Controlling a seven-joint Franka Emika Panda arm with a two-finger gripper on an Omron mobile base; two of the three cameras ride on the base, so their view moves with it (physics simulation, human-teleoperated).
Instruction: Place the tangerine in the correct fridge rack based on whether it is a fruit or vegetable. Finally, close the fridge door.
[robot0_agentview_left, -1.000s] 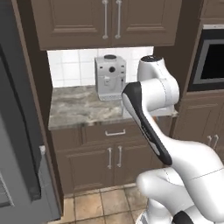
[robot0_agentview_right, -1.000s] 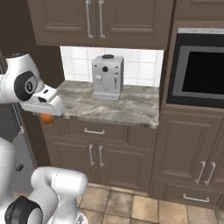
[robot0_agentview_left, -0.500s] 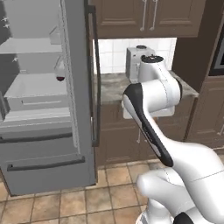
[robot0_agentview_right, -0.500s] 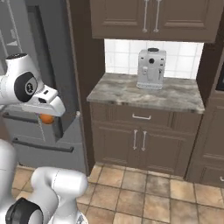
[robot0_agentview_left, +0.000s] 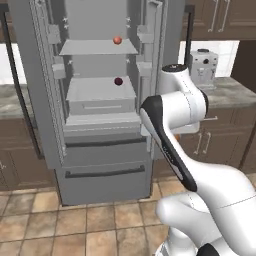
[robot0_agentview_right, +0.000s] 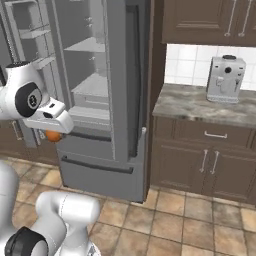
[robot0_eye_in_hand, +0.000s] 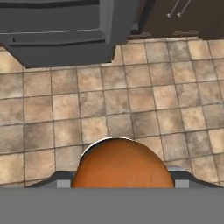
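Observation:
In the hand view the tangerine (robot0_eye_in_hand: 122, 165), smooth and bright orange, sits between the fingertips of my gripper (robot0_eye_in_hand: 122, 183), which is shut on it above the tiled floor. From the right base view the gripper (robot0_agentview_right: 53, 132) holds the tangerine (robot0_agentview_right: 53, 136) at about drawer height, in front of the open fridge. The fridge rack (robot0_agentview_left: 95, 48), the topmost pale shelf, carries a reddish-orange round fruit (robot0_agentview_left: 117, 40) near its right end. The fridge door (robot0_agentview_right: 117, 75) with its dark bar handle stands swung open.
A dark red fruit (robot0_agentview_left: 118, 81) lies on the lower shelf. Below it, drawer fronts (robot0_agentview_left: 102, 172) with horizontal handles close off the fridge's lower part. To the right a coffee machine (robot0_agentview_right: 226, 79) stands on the stone counter (robot0_agentview_right: 195, 102). The left door (robot0_agentview_left: 30, 75) also hangs open.
The whole picture has swung from the counter and coffee machine to the open fridge, so the base has turned. The gripper still holds the tangerine.

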